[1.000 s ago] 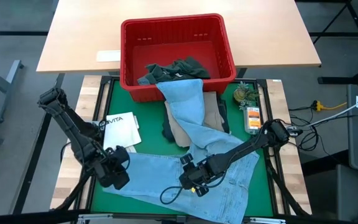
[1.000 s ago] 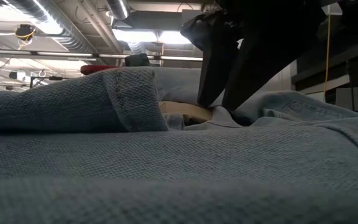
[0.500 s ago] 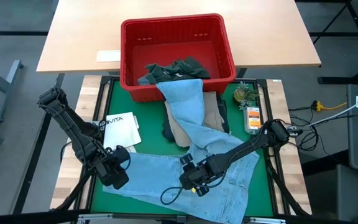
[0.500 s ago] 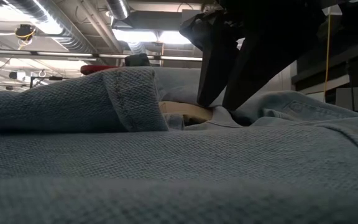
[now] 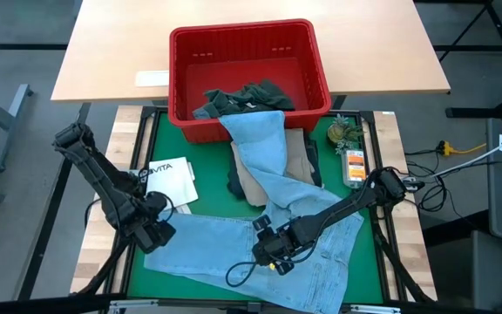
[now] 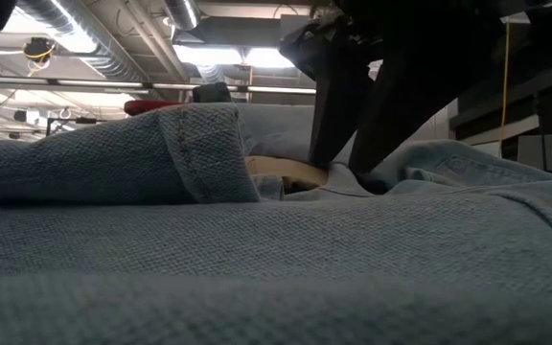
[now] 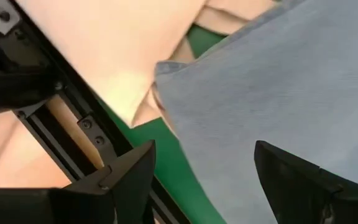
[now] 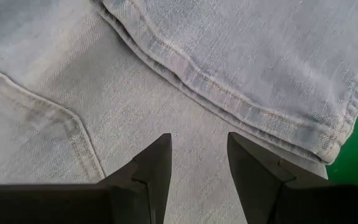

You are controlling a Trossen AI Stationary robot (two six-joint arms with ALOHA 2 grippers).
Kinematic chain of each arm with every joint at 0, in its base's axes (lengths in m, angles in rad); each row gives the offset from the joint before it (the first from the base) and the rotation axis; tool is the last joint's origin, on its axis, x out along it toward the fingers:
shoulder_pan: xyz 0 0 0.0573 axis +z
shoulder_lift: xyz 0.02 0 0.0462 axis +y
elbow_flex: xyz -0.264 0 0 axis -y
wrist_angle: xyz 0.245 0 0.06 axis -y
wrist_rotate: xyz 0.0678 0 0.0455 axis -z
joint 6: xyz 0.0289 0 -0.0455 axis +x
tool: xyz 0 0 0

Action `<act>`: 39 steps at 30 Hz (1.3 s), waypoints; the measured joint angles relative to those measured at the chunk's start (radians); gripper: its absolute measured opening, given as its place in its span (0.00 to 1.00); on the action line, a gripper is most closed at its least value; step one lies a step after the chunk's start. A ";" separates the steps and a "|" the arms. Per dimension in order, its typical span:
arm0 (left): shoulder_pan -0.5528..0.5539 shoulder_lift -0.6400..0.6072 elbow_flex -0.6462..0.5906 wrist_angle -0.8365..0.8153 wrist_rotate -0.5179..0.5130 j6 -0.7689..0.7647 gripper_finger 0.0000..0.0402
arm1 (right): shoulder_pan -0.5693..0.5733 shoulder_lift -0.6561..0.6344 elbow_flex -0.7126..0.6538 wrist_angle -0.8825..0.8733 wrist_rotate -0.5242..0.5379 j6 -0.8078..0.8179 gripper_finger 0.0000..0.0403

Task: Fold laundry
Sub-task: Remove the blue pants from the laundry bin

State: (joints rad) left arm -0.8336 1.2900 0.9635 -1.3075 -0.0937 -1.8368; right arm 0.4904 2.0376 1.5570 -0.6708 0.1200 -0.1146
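— Since the earlier high view your left gripper (image 5: 152, 234) backed off toward the table's left edge and spread its jaws wide; nothing lay between them, and the jeans' corner sat just ahead of the fingers on the wrist camera.

— And where did my right one stand?

— Your right gripper (image 5: 271, 250) was down on the light blue jeans (image 5: 260, 253), jaws partly apart with flat denim under them, not pinched (you held nothing there); so you stood between grips in the spreading step. Your next move called, I'd judge, for a fresh hold on the left hem before any fold.

— What about the rest of the laundry?

— You had the jeans across the green mat (image 5: 159, 139), one leg running up over the red basket (image 5: 247, 52) rim; a dark green-grey piece (image 5: 247, 98) lay inside, a beige piece (image 5: 255, 185) under the leg; the white tote (image 5: 168, 183) lay beside your left arm; ceiling ducts and lights showed beyond.
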 joint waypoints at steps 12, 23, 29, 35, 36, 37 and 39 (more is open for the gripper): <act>-0.056 0.000 -0.172 0.162 0.010 -0.095 0.67 | 0.000 0.000 0.000 -0.015 0.000 0.000 0.39; -0.116 0.000 -0.321 0.374 0.007 -0.154 0.67 | 0.000 0.000 0.000 -0.016 0.000 0.000 0.39; -0.141 0.000 -0.397 0.570 0.008 -0.155 0.67 | 0.000 0.000 0.000 -0.016 0.000 0.000 0.39; -0.142 -0.001 -0.404 0.592 0.009 -0.154 0.62 | 0.000 0.000 0.000 -0.016 0.000 0.000 0.39; -0.141 -0.001 -0.401 0.593 0.009 -0.155 0.61 | 0.000 0.000 0.000 -0.016 0.000 0.000 0.39; -0.141 0.000 -0.397 0.596 0.011 -0.155 0.60 | 0.000 0.000 0.000 -0.016 0.000 0.000 0.39; -0.141 0.000 -0.390 0.617 0.015 -0.158 0.57 | 0.000 0.000 0.000 -0.016 0.000 0.000 0.39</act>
State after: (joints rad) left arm -0.9749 1.2900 0.5731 -0.6908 -0.0784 -1.9947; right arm 0.4905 2.0380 1.5570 -0.6868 0.1200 -0.1146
